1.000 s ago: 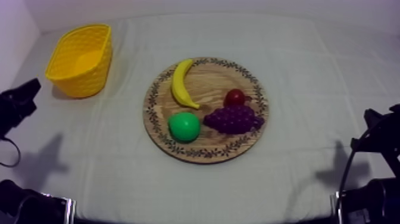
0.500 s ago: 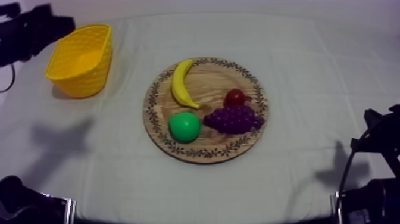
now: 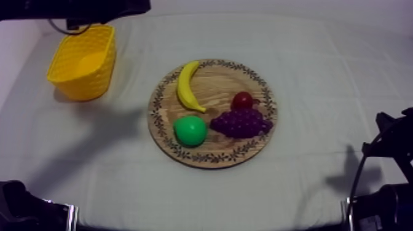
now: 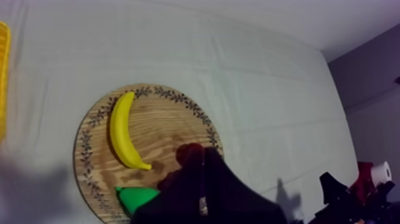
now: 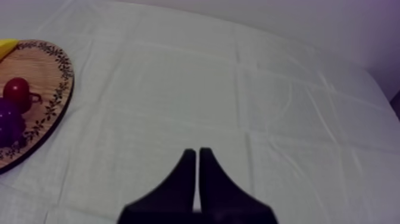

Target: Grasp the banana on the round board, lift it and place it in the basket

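The yellow banana (image 3: 187,86) lies on the upper left part of the round wooden board (image 3: 203,156), beside a green pear (image 3: 190,130), purple grapes (image 3: 241,123) and a small red fruit (image 3: 243,100). The yellow basket (image 3: 83,61) stands at the far left, with nothing in it. My left arm (image 3: 92,8) stretches across behind the basket. In the left wrist view my left gripper (image 4: 202,150) is shut on nothing, high over the board (image 4: 161,119), to the right of the banana (image 4: 122,131). My right gripper (image 5: 196,152) is shut over bare cloth, right of the board (image 5: 41,65).
My right arm (image 3: 393,144) rests low at the table's right edge. Bare cloth lies between the basket and the board and all along the front. Dark clutter (image 4: 357,190) sits beyond the table's right end.
My left arm has swung up from the lower left edge to the upper left and now reaches past the basket toward the board. The right arm and the fruit have not moved.
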Available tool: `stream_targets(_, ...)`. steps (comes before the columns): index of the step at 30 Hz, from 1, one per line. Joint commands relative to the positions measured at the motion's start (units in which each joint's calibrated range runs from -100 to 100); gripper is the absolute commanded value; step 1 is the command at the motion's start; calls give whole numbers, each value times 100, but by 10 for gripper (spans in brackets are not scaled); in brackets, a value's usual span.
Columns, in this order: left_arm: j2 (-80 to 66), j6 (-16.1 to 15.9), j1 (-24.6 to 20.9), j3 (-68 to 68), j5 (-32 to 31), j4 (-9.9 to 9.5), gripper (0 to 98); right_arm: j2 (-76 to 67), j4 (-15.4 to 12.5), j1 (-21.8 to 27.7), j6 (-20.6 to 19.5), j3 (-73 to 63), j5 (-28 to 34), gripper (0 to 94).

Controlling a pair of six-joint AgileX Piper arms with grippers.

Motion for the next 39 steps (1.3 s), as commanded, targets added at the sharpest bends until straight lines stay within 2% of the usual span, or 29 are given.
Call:
stream_targets(1, 330, 45, -4, -104, 4, 45, 5, -2, 1, 1, -2, -3, 8, 3)
stream_targets(15, 1248, 68, -301, -90, 249, 698, 11, -2, 1, 1, -2, -3, 8, 3)
stream_targets(23, 1422, 99, -234, 312, -45, 619, 22, -2, 1, 1, -2, -3, 8, 3)
stream_targets(25, 1428, 95, -268, 440, -96, 667, 184, -2, 1, 1, -2, -3, 8, 3)
stream_targets(27, 1429, -49, -339, 568, -218, 793, 428, -2, 1, 1, -2, -3, 8, 3)
stream_targets(29, 1424, -132, -359, 660, -319, 845, 540, -2, 1, 1, -2, -3, 8, 3)
stream_targets(33, 1396, -113, -313, 742, -396, 814, 628, -2, 1, 1, -2, -3, 8, 3)
stream_targets(39, 1463, -142, -297, 746, -397, 826, 659, -2, 1, 1, -2, -3, 8, 3)
